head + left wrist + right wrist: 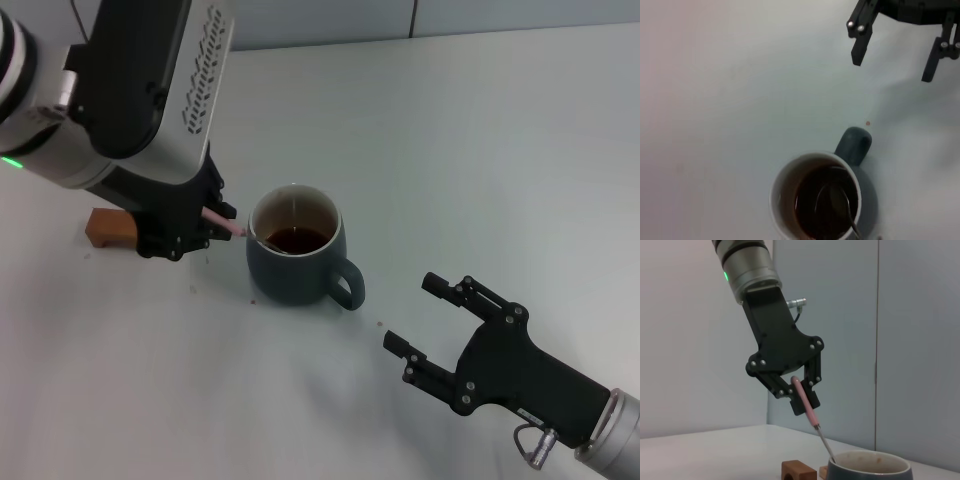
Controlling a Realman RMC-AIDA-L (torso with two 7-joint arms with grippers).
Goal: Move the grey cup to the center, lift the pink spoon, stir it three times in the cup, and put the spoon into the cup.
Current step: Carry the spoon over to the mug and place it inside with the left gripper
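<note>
While in left hand (802, 395), pink spoon (807, 407)

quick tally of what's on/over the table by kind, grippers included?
Cups: 1, the grey cup.
Spoons: 1, the pink spoon, held by the left gripper, bowl down in the cup.
Brown blocks: 2 show in the right wrist view, the nearer brown block and another partly hidden behind the cup.
Grippers: 2, with the right gripper open, beside the cup.
Total: 6

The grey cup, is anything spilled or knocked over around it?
Nothing stands out. The grey cup stands upright with its liquid inside; the left pincer holds the pink spoon slanted into it. The right pincer waits open nearby.
</note>
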